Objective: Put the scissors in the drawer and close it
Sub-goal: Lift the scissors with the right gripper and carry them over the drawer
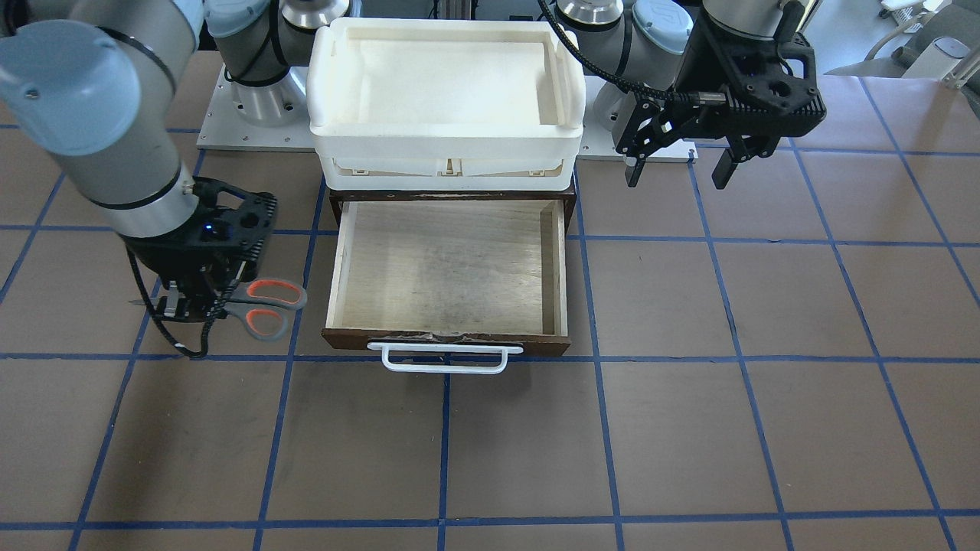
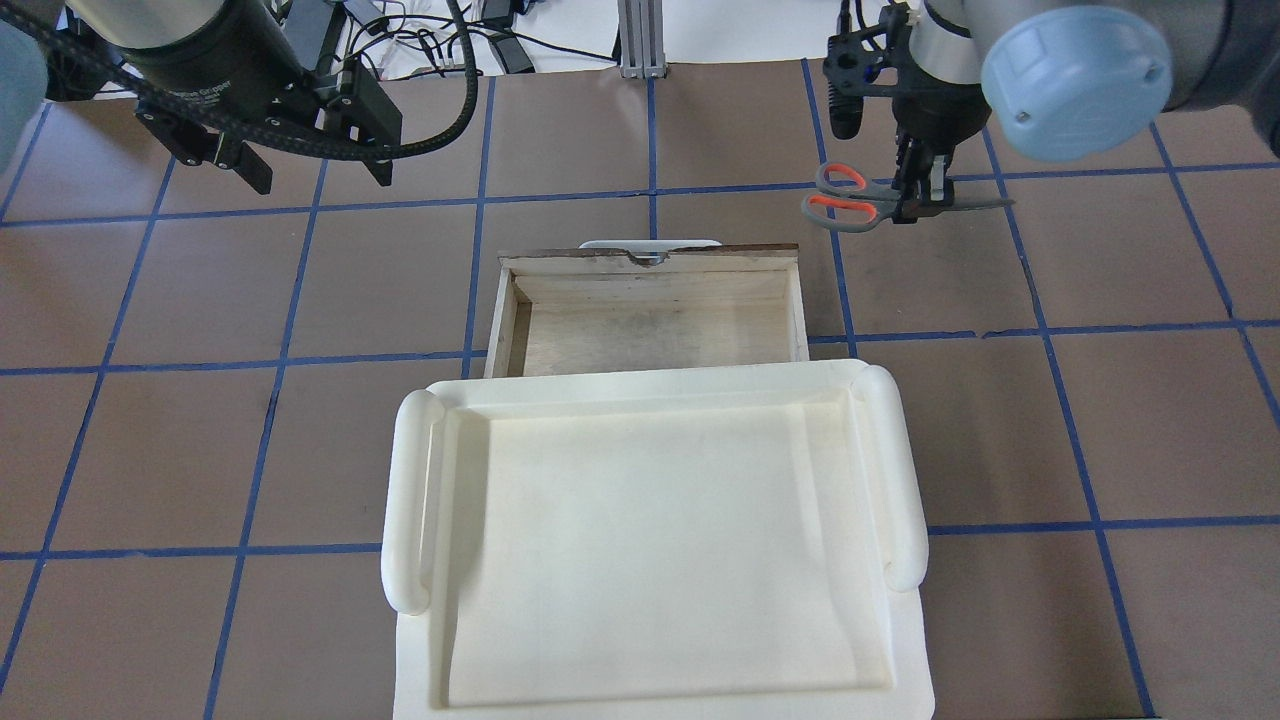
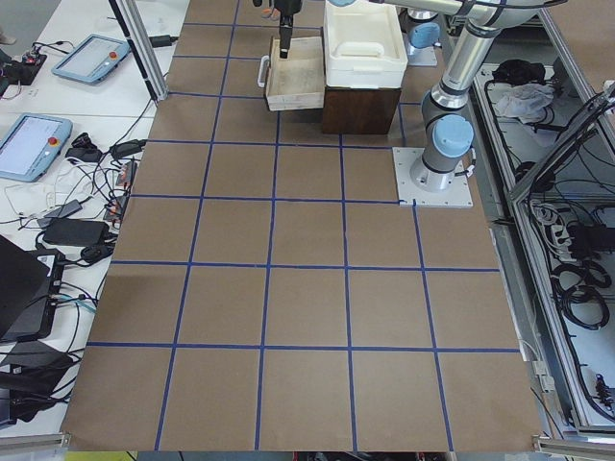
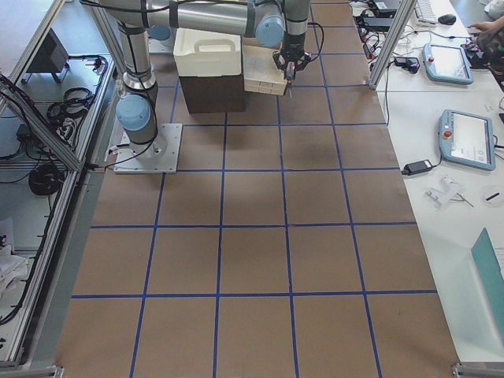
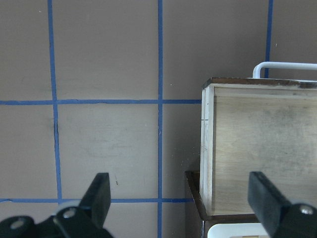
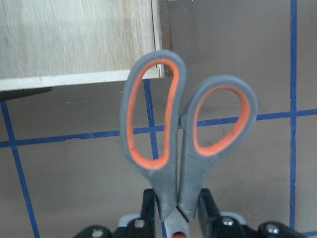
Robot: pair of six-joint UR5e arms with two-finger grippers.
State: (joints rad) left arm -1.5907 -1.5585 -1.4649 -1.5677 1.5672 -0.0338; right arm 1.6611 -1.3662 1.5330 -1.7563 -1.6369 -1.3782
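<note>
Right pincer [image 2: 915, 200] clamped on scissors [image 6: 167, 179], just beside open drawer [image 1: 560, 268]. Left pincer [image 1: 677, 178] apart, on drawer's other side.

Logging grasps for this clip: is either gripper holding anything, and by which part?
Right gripper holds the scissors at the neck, between handles and blades; left gripper holds nothing.

A brown worktop [image 3: 307, 288], ruled into squares by blue tape, fills most of the room. White benches [image 4: 425, 126] run along one long side, carrying touchscreen pendants [image 4: 466, 138] and loose cables [image 3: 72, 206]. Aluminium posts [image 3: 135, 43] rise at the edge. Black cable bundles [image 3: 577, 279] lie in a metal-framed bay opposite. The light is even.
</note>
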